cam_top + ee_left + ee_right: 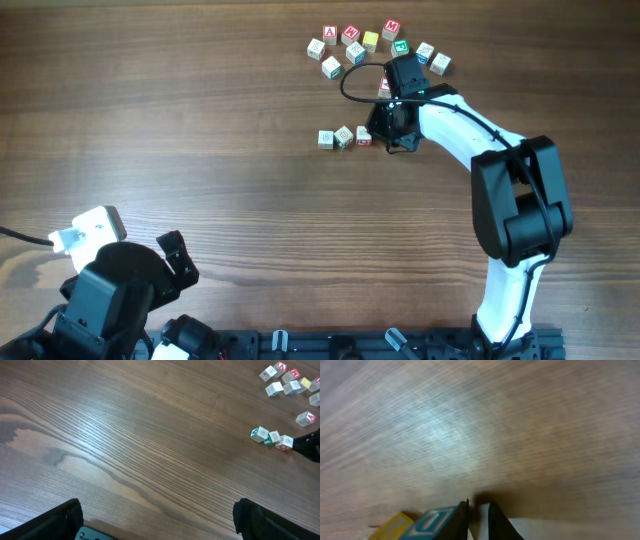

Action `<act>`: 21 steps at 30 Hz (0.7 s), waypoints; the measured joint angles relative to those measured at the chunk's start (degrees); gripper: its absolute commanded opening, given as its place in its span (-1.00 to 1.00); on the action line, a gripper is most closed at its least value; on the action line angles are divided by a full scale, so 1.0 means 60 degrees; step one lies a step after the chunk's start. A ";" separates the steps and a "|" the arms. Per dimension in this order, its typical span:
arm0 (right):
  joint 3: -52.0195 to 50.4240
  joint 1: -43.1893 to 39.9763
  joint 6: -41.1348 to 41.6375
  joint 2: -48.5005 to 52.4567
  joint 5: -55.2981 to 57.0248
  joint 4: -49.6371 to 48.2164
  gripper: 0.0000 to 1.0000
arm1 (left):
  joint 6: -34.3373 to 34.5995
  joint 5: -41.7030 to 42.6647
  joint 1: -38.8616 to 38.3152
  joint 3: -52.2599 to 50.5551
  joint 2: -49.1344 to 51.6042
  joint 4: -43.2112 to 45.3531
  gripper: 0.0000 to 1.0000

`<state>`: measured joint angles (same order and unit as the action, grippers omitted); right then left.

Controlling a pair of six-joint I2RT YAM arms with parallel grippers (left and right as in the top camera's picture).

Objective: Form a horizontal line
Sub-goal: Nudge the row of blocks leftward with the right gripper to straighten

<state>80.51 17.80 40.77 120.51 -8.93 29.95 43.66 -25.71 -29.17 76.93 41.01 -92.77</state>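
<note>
Left hand (172, 256) is parked at the near-left corner of the counter (200, 120). Its fingers are spread wide in the left wrist view (157, 506), with nothing between them. It's well away from everything and out of play.

The row (344, 137) is three small pale cubes in a loose line, the middle one askew, mid-counter and right of centre. Its long axis runs left-right in the overhead view, close to level, with the right end a touch farther from the robot. The left wrist camera sees it far off at upper right (273, 437), with a red mark on the last cube.

Right hand (383, 130) sits just beside the row's right end, touching or nearly so; the wrist covers the contact point. That's the key relation: the row lies directly left of this hand, and its open end faces the hand. I'd say any added cube goes in from the right along that same axis, and the right arm is plainly the nearer one.

State of the right hand: in its own view (477, 517) the fingers stand close, with a thin gap. The frame is blurred, so I can't tell if they're fully together or pinching anything. A blue cube (437, 522) and a yellow cube (395, 529) sit just left of the fingers.

A single cube (305, 418) lies between the row and the loose cubes (370, 45) clustered at the far side.

Risk, as I see it: a sideways nudge from the hand would skew the right end.
</note>
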 measured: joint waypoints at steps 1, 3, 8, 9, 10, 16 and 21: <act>-0.0011 0.0000 -0.0146 0.0025 -0.0007 -0.0178 -0.68 | 0.0000 0.0000 0.0000 0.0000 0.0000 0.0000 1.00; -0.0029 0.0000 -0.0481 0.0051 -0.0007 -0.0426 -0.68 | 0.0000 0.0004 0.0000 0.0000 0.0000 0.0000 1.00; -0.0040 0.0000 -0.1461 0.0066 -0.0080 -0.0630 -0.68 | 0.0000 0.0000 0.0000 0.0000 0.0000 0.0000 1.00; -0.0047 0.0000 -0.1614 0.0069 -0.0237 -0.0663 -0.69 | 0.0000 0.0004 0.0000 0.0000 0.0000 0.0000 1.00; -0.0066 0.0000 -0.1796 0.0069 -0.0448 -0.0736 -0.69 | 0.0000 0.0004 0.0000 0.0000 0.0000 0.0000 1.00; -0.0087 0.0007 -0.2065 0.0069 -0.0838 -0.0586 -0.70 | 0.0000 0.0004 0.0000 0.0000 0.0000 0.0000 1.00; -0.0091 0.0007 -0.1865 0.0069 -0.1304 -0.0357 -0.71 | 0.0000 0.0004 0.0000 0.0000 0.0000 0.0000 1.00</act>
<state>79.96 17.85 29.58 120.92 -16.75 27.81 43.66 -25.69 -29.17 76.93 41.01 -92.77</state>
